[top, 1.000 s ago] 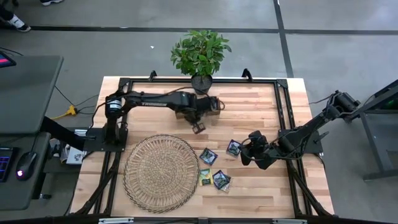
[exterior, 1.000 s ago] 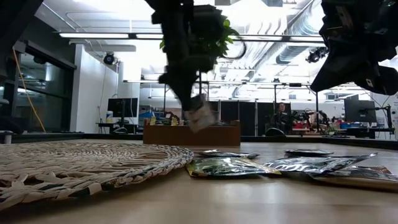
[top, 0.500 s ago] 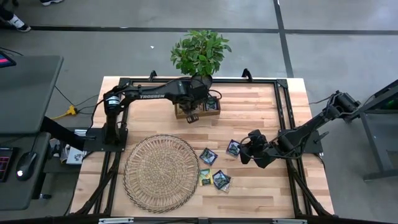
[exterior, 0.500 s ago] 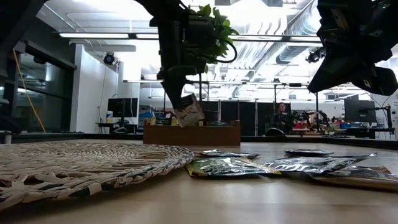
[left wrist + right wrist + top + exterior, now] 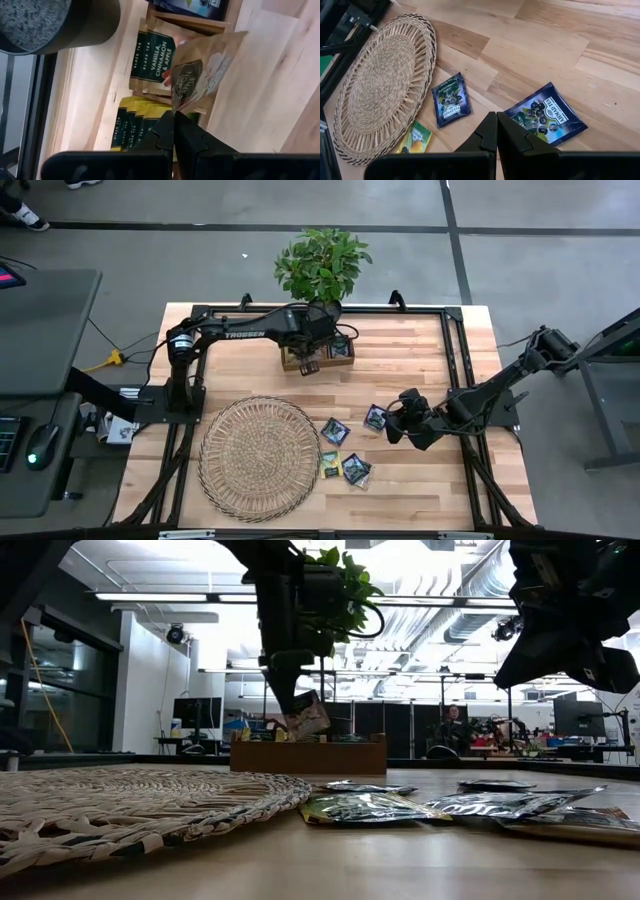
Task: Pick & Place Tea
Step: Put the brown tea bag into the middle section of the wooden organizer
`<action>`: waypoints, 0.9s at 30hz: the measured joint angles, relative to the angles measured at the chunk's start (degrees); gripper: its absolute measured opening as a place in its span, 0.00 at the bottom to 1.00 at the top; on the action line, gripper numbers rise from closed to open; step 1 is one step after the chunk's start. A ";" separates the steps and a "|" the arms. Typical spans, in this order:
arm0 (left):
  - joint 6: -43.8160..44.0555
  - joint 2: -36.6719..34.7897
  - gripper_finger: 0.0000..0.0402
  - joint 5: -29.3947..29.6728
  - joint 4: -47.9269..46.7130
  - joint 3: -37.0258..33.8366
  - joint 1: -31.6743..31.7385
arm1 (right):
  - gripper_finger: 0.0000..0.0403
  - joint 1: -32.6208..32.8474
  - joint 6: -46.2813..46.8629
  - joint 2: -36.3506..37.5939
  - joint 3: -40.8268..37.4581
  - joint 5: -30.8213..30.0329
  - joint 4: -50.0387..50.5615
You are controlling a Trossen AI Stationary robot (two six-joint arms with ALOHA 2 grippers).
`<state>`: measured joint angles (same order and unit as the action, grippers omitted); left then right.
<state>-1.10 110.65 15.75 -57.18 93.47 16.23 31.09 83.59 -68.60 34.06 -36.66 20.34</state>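
Left end effector (image 5: 174, 116) pinches a pale tan, creased tea sachet (image 5: 202, 72).

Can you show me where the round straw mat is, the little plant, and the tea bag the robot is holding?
Round straw mat (image 5: 258, 458), high view, on the middle of its weave.
Little plant (image 5: 321, 262), high view, on its green leaves.
Held tea bag (image 5: 202, 75), left wrist view, on its brownish face, above the left pincer (image 5: 174, 131).

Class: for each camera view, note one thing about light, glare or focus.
High view: even light, soft shadows under the arms. Low view: bright ceiling lights leave the plant and arms as dark silhouettes; the near wicker mat is soft. Left wrist view: the held pale sachet reads sharply. Right wrist view: the navy sachets are crisp.
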 joint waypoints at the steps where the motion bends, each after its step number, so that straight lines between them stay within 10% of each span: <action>1: 0.00 0.00 0.00 0.22 0.10 0.00 0.00 | 0.00 0.00 0.00 0.00 0.00 -0.01 0.00; 27: -5.49 3.69 0.04 1.83 1.33 0.04 -0.11 | 0.00 0.00 0.14 0.00 0.00 0.13 -0.50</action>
<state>-6.58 114.34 17.58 -55.84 93.51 16.12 31.09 83.72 -68.60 34.06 -36.53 19.84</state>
